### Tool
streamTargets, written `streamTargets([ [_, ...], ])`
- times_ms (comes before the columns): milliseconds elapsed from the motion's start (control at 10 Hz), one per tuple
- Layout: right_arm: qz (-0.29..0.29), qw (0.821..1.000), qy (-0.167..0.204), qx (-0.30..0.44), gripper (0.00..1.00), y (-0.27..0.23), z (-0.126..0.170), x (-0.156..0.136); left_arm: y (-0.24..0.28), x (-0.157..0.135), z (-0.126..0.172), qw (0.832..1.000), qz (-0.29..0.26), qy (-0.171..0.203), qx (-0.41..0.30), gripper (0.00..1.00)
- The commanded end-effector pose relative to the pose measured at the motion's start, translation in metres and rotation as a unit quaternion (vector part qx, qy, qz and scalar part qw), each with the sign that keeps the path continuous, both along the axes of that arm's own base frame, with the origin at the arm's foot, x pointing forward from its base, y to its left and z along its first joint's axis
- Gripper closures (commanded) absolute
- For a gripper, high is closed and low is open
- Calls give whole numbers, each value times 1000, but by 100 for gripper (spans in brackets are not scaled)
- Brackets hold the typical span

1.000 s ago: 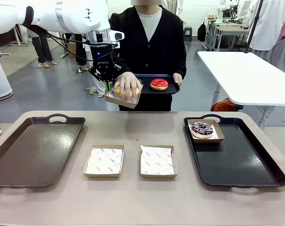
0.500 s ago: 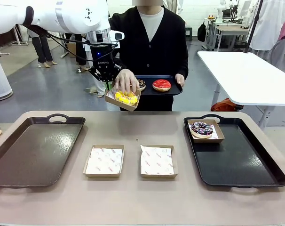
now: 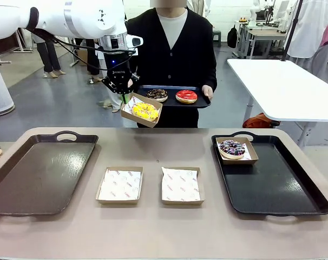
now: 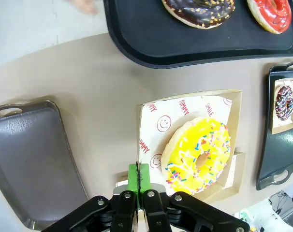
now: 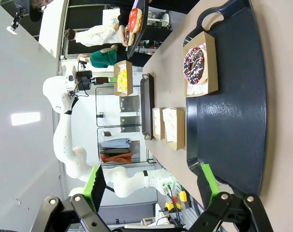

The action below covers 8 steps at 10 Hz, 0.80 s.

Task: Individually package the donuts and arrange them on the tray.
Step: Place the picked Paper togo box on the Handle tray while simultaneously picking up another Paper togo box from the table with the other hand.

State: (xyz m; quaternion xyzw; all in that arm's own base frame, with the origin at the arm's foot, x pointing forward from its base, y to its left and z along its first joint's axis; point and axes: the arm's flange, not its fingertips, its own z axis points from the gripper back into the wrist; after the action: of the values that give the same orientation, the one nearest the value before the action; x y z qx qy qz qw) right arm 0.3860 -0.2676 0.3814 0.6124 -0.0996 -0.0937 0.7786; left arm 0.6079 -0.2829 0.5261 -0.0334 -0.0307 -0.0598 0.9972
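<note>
Beige tabletop (image 3: 153, 227), grey floor (image 3: 56, 105); left claw (image 4: 140, 175) pinches box (image 4: 158, 123) holding yellow donut (image 4: 185, 150); right claw (image 5: 151, 178) spread.

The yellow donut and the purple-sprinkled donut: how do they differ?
The yellow-iced ring donut hangs aloft, its brown cardboard box pinched by the left end effector; the dark donut with purple-white sprinkles sits boxed on the black tray. Yellow donut's icing is bright; dark donut's, blackish. Both are sprinkled rings.

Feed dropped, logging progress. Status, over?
Left tool shut on brown cardboard box holding yellow-iced ring donut, aloft. Right tool open over black handled tray. Person's dark tray near box.
</note>
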Motion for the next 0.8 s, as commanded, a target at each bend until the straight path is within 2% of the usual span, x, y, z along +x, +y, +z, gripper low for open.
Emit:
streamTargets([
  [0,-2,1000,0,0,0,1,-1,-2,2,-2,3,1000,-5,-3,-1,100],
  [700,-2,1000,0,0,0,1,-1,-2,2,-2,3,1000,-5,-3,-1,100],
])
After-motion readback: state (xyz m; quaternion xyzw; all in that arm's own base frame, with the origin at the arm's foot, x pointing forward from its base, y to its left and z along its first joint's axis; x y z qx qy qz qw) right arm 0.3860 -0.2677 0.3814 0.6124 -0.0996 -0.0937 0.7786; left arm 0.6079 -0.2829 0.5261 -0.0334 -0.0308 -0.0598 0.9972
